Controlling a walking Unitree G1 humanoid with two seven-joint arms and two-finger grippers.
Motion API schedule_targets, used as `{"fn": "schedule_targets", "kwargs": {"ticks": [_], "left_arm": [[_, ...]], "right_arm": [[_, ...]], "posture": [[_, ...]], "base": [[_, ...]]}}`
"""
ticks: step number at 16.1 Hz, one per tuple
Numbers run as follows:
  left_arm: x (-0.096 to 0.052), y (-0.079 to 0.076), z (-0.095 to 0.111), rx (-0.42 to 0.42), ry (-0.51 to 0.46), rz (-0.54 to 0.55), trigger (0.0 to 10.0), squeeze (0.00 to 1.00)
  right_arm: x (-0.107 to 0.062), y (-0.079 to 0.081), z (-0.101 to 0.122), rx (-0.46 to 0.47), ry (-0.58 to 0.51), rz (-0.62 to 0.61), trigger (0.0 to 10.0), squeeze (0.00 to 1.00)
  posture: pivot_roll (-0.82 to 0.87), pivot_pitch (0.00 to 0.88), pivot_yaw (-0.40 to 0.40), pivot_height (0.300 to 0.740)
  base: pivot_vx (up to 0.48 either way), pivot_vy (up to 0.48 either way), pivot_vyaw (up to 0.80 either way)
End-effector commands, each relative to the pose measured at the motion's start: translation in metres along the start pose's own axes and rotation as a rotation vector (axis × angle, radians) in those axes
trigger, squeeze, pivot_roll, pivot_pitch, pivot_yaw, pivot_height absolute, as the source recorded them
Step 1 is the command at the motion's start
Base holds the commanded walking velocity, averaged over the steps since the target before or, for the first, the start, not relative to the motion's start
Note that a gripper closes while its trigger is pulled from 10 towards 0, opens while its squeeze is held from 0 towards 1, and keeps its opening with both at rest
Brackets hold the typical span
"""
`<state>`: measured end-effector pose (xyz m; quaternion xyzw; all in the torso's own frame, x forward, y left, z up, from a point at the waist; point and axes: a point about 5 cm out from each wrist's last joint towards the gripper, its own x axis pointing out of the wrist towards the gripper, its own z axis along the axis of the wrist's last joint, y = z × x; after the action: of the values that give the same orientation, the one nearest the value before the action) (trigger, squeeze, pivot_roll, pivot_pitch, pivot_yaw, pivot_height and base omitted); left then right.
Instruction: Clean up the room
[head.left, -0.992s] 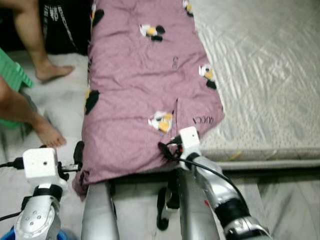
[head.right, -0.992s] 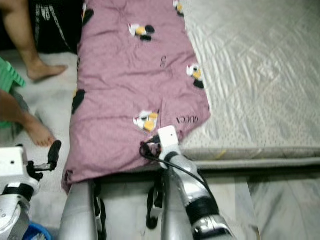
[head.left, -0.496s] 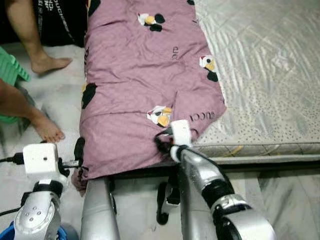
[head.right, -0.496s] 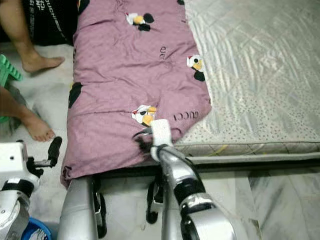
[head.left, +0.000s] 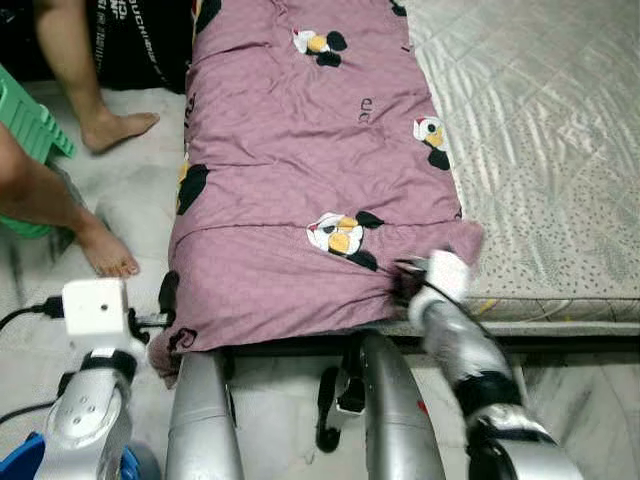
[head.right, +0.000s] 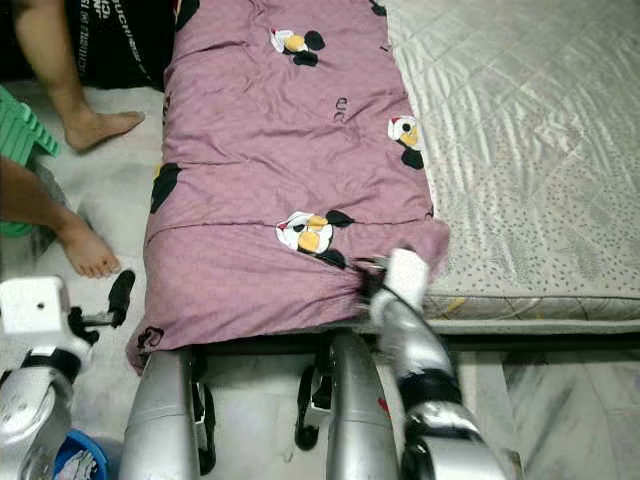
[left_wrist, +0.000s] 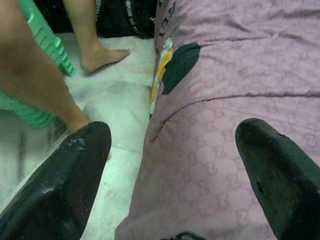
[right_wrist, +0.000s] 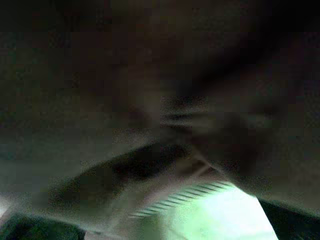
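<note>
Pale marbled floor (head.left: 270, 410) underfoot; grey quilted mattress (head.left: 540, 140) ahead; a person's bare feet (head.left: 105, 255) on the left; purple blanket (head.left: 310, 170) lies along the mattress's left edge; left gripper (left_wrist: 175, 170), fingers spread wide, hovers at its hanging corner; right gripper (head.left: 405, 280) sits at its near hem, finger state cannot be told

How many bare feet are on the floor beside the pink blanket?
2. One foot lies farther along the blanket; the other foot is nearer the robot, by the green stool. More may be out of frame.
</note>
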<state>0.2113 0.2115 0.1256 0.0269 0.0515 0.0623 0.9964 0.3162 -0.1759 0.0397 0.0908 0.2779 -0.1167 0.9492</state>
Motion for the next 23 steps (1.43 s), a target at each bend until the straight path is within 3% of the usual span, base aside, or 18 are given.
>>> {"fn": "schedule_targets", "kwargs": {"ticks": [1,4,6,8,9,10,12,15,16,18,20,22,23], "left_arm": [[0.000,-0.002,-0.008,0.002,0.032,-0.005,10.0,0.00],[0.012,-0.006,-0.007,-0.004,0.018,-0.029,10.0,0.00],[0.020,-0.010,-0.007,-0.012,0.010,-0.035,10.0,0.00],[0.025,-0.015,-0.006,-0.019,-0.001,-0.044,10.0,0.00],[0.025,-0.015,-0.006,-0.019,-0.001,-0.046,10.0,0.00],[0.026,-0.014,-0.008,-0.019,-0.001,-0.047,10.0,0.00],[0.030,-0.014,-0.007,-0.022,-0.012,-0.047,10.0,0.00],[0.033,-0.017,-0.002,-0.032,-0.042,-0.050,10.0,0.00],[0.031,-0.018,0.000,-0.036,-0.048,-0.049,10.0,0.00],[0.030,-0.017,0.000,-0.038,-0.052,-0.049,10.0,0.00],[0.025,-0.018,0.001,-0.036,-0.051,-0.062,10.0,0.00],[0.014,-0.019,0.003,-0.036,-0.045,-0.090,10.0,0.00],[0.010,-0.020,0.003,-0.035,-0.036,-0.097,10.0,0.00]], "right_arm": [[-0.004,-0.030,-0.010,0.010,0.050,-0.117,10.0,0.00],[-0.017,-0.047,-0.006,0.069,0.007,-0.171,10.0,0.00],[-0.020,-0.064,-0.003,0.025,-0.021,-0.255,10.0,0.00],[-0.024,-0.077,0.016,-0.016,-0.090,-0.339,10.0,0.00],[-0.023,-0.074,0.025,0.033,-0.131,-0.324,10.0,0.00],[-0.025,-0.068,0.042,0.070,-0.224,-0.289,10.0,0.00],[-0.030,-0.047,0.073,0.058,-0.382,-0.155,10.0,0.00],[-0.027,-0.008,0.100,0.076,-0.461,0.058,10.0,0.00],[-0.020,0.011,0.096,0.074,-0.411,0.130,10.0,0.00],[-0.014,0.027,0.089,0.062,-0.363,0.179,10.0,0.00],[-0.006,0.061,0.069,0.019,-0.261,0.263,10.0,0.00],[-0.004,0.091,0.048,0.094,-0.169,0.296,10.0,0.00],[-0.004,0.098,0.042,0.117,-0.139,0.302,10.0,0.00]], "posture": [[0.14,0.239,-0.111,0.582],[0.11,0.210,-0.110,0.582],[0.09,0.188,-0.114,0.582],[0.08,0.173,-0.109,0.582],[0.08,0.166,-0.107,0.582],[0.08,0.162,-0.107,0.582],[0.07,0.157,-0.106,0.582],[0.08,0.160,-0.109,0.582],[0.09,0.170,-0.111,0.582],[0.10,0.178,-0.110,0.582],[0.13,0.204,-0.110,0.582],[0.16,0.255,-0.106,0.582],[0.17,0.274,-0.104,0.582]], "base": [[0.000,0.000,0.00],[0.000,0.000,0.00],[0.000,0.000,0.00],[0.000,0.000,0.00],[0.000,0.000,0.00],[0.000,0.000,0.00],[0.000,0.000,0.00],[0.000,0.000,0.00],[0.000,0.000,0.00],[0.000,0.000,0.00],[0.000,0.000,0.00],[0.000,0.000,0.00],[0.000,0.000,0.00]]}}
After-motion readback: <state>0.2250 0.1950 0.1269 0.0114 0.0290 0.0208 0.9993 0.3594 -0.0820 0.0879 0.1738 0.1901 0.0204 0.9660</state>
